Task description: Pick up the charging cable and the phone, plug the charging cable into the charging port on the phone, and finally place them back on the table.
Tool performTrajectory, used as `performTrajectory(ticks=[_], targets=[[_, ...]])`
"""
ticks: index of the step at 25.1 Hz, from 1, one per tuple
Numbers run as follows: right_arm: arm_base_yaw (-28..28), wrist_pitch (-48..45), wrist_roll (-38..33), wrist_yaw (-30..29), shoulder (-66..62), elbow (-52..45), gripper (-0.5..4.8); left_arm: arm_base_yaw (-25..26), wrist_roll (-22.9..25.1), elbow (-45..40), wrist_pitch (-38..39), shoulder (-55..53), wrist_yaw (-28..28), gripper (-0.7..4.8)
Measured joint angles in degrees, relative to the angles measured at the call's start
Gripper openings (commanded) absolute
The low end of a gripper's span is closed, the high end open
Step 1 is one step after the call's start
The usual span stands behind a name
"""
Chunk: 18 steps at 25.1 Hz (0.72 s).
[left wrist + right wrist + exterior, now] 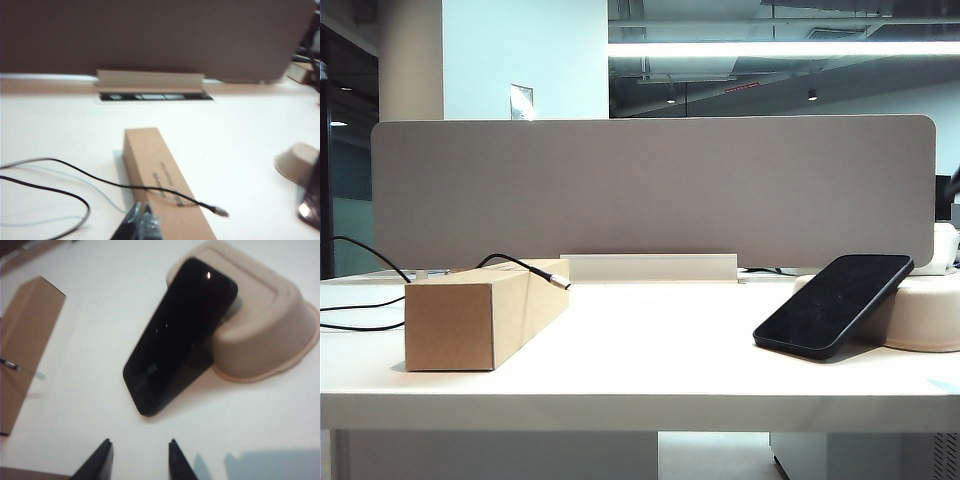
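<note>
Right wrist view shows the right gripper [138, 460] with its two dark fingers standing apart and nothing between them, hanging over bare table [100, 340] just short of the phone [180, 335]. The phone leans screen-up against an upturned cream tray [270, 330], one short end on the table. A push on that low end could slide it flat or shove the tray away, since its glossy slope gives little to pinch.

Left wrist view shows the left gripper [141, 220] with fingers pressed together and empty, well above the table and in line with the near end of the cardboard box [165, 185]. The charging cable [75, 172] drapes across the box top, its silver-tipped plug [220, 212] hanging off the far side in the air. Closed fingers coming down could knock the thin cord off the box, or drag the plug off it. The exterior view shows neither arm.
</note>
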State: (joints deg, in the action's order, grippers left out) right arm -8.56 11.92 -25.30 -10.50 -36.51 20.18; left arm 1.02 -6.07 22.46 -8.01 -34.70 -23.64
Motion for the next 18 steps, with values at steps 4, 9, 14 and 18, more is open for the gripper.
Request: performTrajectory(ticks=[4, 9, 14, 18], targets=[[0.02, -2.91, -2.43, -1.09, -5.81, 0.02, 2.52, -1.64, 0.02, 4.09, -0.11, -7.39, -1.79, -0.06], [0.07, -8.87, -4.94, -4.04, -12.04, 0.02, 2.68, -5.44, 0.50, 10.05, 1.27, -16.02, -1.79, -0.05], [0.07, -14.12, -8.20, -5.88, -18.60, 0.02, 2.79, -9.14, 5.62, 15.34, 5.68, -22.40, -1.79, -0.05], [0.15, -20.68, -10.71, -7.08, -25.29, 0.04, 3.32, -11.52, 8.87, 19.54, 7.85, -28.30, -1.73, -0.01]])
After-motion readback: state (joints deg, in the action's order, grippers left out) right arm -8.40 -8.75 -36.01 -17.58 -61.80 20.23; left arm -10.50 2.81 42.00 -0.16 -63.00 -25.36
